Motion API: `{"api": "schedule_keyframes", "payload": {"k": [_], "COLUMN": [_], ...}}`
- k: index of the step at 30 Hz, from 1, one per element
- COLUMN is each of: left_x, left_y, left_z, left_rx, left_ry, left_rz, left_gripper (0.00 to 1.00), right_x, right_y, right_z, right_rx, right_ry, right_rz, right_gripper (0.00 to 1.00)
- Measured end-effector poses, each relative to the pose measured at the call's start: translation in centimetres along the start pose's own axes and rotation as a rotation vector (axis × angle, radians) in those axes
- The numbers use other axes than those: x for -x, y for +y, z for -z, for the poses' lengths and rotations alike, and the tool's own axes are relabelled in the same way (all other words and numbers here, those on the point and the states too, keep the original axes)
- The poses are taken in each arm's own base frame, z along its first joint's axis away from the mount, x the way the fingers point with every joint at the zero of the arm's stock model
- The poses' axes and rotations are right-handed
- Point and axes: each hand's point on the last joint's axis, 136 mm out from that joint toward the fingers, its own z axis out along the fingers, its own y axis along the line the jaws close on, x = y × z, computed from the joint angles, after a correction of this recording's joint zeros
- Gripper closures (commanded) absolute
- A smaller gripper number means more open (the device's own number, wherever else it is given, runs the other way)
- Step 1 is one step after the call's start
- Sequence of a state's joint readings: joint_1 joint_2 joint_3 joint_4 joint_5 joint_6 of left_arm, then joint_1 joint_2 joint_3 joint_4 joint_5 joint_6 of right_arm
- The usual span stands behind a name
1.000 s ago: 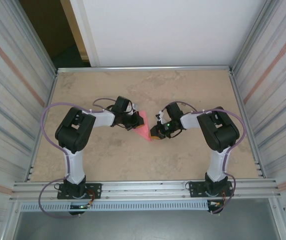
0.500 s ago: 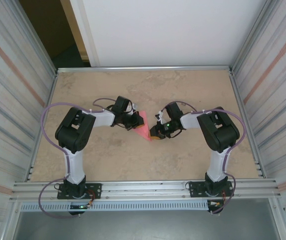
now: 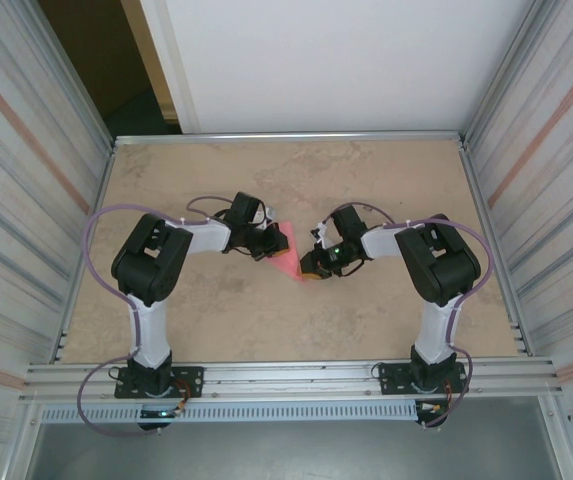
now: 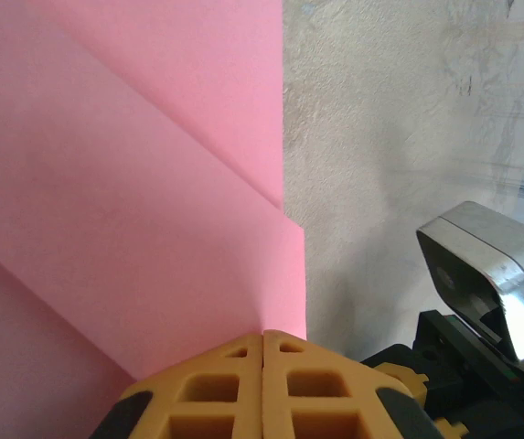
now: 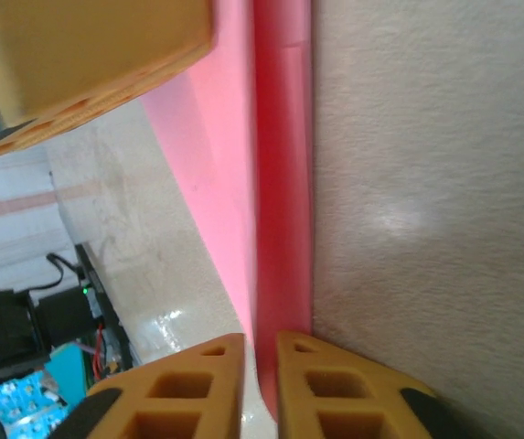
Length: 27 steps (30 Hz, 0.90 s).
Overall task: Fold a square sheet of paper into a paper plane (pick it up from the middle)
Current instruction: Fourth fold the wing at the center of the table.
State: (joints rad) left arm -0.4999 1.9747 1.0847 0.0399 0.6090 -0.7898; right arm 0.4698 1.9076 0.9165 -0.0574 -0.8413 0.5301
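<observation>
From above, the pink sheet of paper point(image 3: 291, 256), already partly folded, is seen on the table point(image 3: 386, 170) between the left gripper point(image 3: 269, 243) and the right gripper point(image 3: 312, 266). At the left wrist, the fingers are seen clenched together on the sheet's layered corner. At the right wrist, the jaws are slightly parted astride a folded edge; whether it is pinched cannot be told. The sheet is judged light, limp and easily creased, so it is best held by the stiffer, doubled folds.

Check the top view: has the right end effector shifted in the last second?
No visible shift: the right end effector keeps the same distance from the table's far rail, beside the pink paper.
</observation>
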Motion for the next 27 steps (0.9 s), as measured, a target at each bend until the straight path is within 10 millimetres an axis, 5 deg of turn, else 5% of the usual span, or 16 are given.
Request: {"api": "schedule_keyframes", "payload": {"k": [9,15,23,27], "left_x": [0.0,0.0,0.0,0.0], "left_y": [-0.1,-0.1,-0.1,-0.1], "left_z": [0.0,0.0,0.0,0.0], "left_rx": [0.001,0.001,-0.001,-0.001], "left_ry": [0.002,0.003,0.004,0.005], "left_rz": [0.001,0.001,0.001,0.002], "left_gripper": [0.92,0.92,0.92,0.92], "right_x": [-0.2,0.6,1.2,1.2], "right_y": [-0.1,1.4,4.3,3.8], "right_z": [1.9,3.3,1.5,0.5], "right_rx": [-0.037,-0.038,-0.014,-0.022], "right_ry": [-0.064,-0.125,-0.096,-0.076], "right_rz": [-0.001,0.048,0.124,0.117], "right_gripper": [0.65,0.78,0.85,0.86]}}
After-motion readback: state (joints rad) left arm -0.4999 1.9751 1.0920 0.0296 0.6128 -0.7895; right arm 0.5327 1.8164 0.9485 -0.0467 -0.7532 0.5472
